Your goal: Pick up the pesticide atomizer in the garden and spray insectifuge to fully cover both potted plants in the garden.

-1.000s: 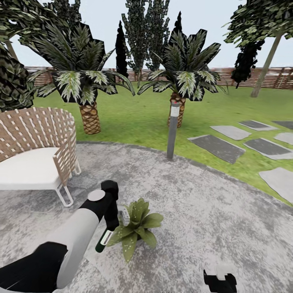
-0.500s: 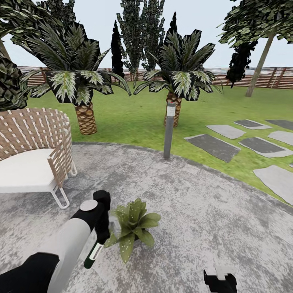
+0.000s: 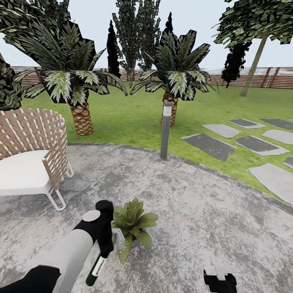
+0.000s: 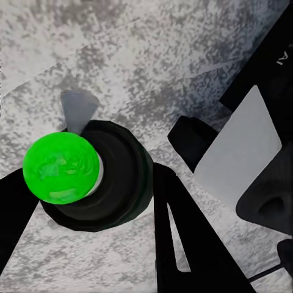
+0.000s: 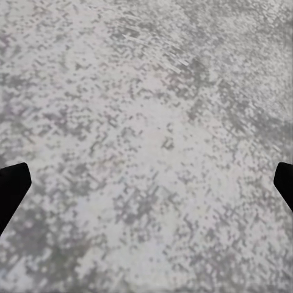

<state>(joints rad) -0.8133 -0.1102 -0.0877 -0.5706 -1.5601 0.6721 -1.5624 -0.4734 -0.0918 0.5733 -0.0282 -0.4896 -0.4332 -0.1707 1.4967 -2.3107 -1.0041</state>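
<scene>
Where the round grey paved area (image 3: 195, 211) meets the lawn (image 3: 134, 118), the head view looks out over a garden bounded by a brown slatted fence (image 3: 268, 77); one potted plant (image 3: 131, 224), a low rosette of broad pointed green leaves, stands on the paving near the bottom of that view, its pot mostly hidden behind the leaves. The left gripper (image 3: 106, 249) hangs just beside the plant, on its left, and is clenched on the pesticide atomizer (image 3: 96, 269), a dark bottle with a pale band that slants downward below the wrist; in the left wrist view the bottle (image 4: 94, 174) appears end-on between the dark fingers (image 4: 183, 238), a bright green round end (image 4: 61, 168) facing the camera and the mottled paving beneath it; whether any white specks lie on the leaves is too fine to tell. The right gripper (image 3: 219, 280) sits low at the bottom edge of the head view, well apart from the plant; in the right wrist view its dark fingertips (image 5: 12, 189) stand wide at either edge over bare paving, released and holding nothing. A woven chair with a white seat (image 3: 30, 162) stands at the left of the paving; a grey lamp post (image 3: 165, 130) rises at the paving's far edge; two palms (image 3: 77, 89) grow on the lawn behind it; stepping stones (image 3: 244, 144) lie in the grass to the right.
</scene>
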